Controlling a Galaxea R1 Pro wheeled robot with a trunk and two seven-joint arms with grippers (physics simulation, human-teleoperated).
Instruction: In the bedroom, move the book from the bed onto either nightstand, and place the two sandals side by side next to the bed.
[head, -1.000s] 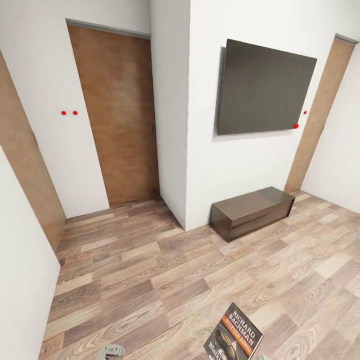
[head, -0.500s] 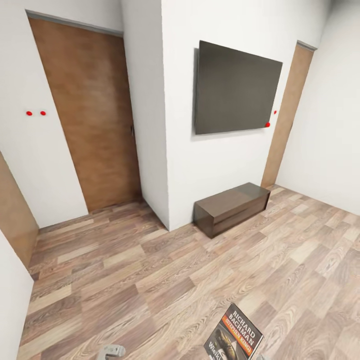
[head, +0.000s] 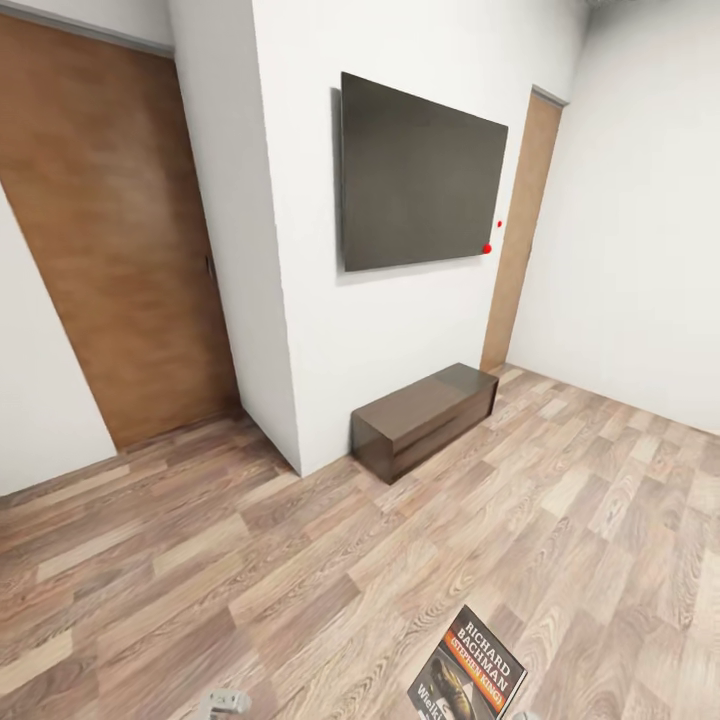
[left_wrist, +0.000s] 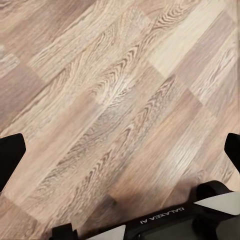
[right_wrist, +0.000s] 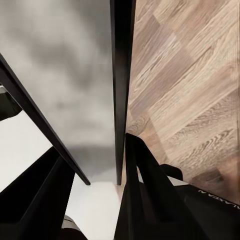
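**Carrying the book over the plank floor, facing a wall with a dark screen**

Showing in the head view, at the lower edge: the book, tilted above the plank floor, with its white "Richard Bachman" lettering and orange band facing up. Peeking in beside it at that same lower edge, well apart from the book: a small grey part of the left gripper.

Standing ahead: a white wall corner jutting forward between a brown door and a dark flat screen hanging on the wall. Sitting on the floor under the screen, with its back against the wall: 1 low dark brown cabinet. Rising at the far end of that wall: a narrow tan door panel, with 2 red dots just beside the screen's lower corner.

Showing in the right wrist view alone: the right gripper pinching narrow on the book, seen edge-on as a broad blurred grey page block with dark cover edges between the 2 black fingers, with floor planks to one side.

Showing in the left wrist view alone: the left gripper spreading wide and holding nothing, its 2 black fingertips sitting at opposite sides over bare planks, and a dark part of the robot's base lettered "GALAXEA" lying beneath.
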